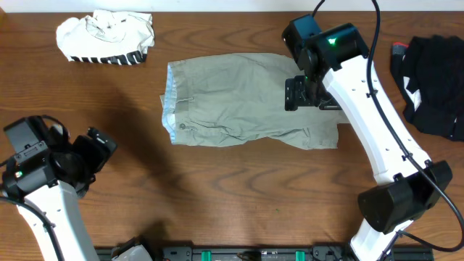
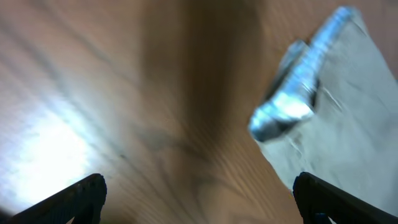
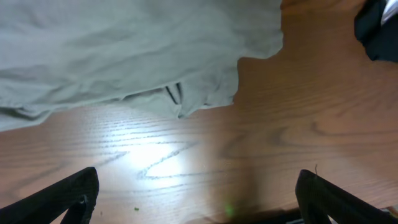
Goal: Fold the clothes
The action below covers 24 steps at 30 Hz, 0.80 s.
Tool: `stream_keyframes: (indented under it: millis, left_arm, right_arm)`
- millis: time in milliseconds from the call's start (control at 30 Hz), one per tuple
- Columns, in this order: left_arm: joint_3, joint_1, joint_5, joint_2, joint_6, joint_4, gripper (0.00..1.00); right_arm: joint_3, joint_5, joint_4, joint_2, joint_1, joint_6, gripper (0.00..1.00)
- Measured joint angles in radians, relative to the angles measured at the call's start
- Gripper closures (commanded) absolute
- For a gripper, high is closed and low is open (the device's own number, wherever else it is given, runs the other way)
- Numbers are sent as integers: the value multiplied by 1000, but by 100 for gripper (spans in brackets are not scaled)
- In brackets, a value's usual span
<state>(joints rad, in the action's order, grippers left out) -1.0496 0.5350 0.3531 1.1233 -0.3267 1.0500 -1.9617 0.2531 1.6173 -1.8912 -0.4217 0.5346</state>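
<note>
Right arm: base at the near right corner of the table [image 1: 239, 203], white link reaching up and inward, wrist bent over so the right claw [image 1: 299, 94] sits over the hem end of the khaki shorts [image 1: 246, 101]. Fingers are spread wide with nothing between them. In the wrist view the right claw [image 3: 196, 180] frames bare wood, and the shorts [image 3: 124, 56] lie just ahead of the fingertips (I can't tell from overhead whether it touches the cloth).

Relative to that claw, the shorts run off toward the other arm, lying flat with a few creases. The waistband is at the far end with its pale blue lining [image 1: 168, 109] showing. The black garment [image 1: 431, 83] is heaped on the claw's outer side, well apart. A corner of it [image 3: 379, 28] shows in the wrist view.

Left arm: base at the near left corner, elbow tucked, forearm angled up and inward. The left claw [image 1: 101, 148] is over bare table, also spread wide and holding nothing.

From the left claw [image 2: 199, 186] the shorts [image 2: 354, 130] are ahead and off to the right, well apart, with the waistband corner [image 2: 292, 106] nearest. That view is blurred.

The white striped garment [image 1: 105, 36] is bunched at the far edge, well beyond the left claw.
</note>
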Motion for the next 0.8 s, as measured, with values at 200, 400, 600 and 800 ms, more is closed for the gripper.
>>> stream_keyframes:
  millis: [200,400,600,800]
  left_arm:
    - [0,-106,75,0,70,23,2]
    - [0,-282,97,2,90,-10,2]
    - [0,-413,104,61,80,-132,2]
    - [0,-459,119,226,68,-224,2]
  right_arm:
    - [97,0,-114,0,37,7,1]
    - [203,-28,-177,0,159,7,1]
    - [280,-86,-276,0,255,-39,1]
    - [339,-177,-370,0,339,-127,1]
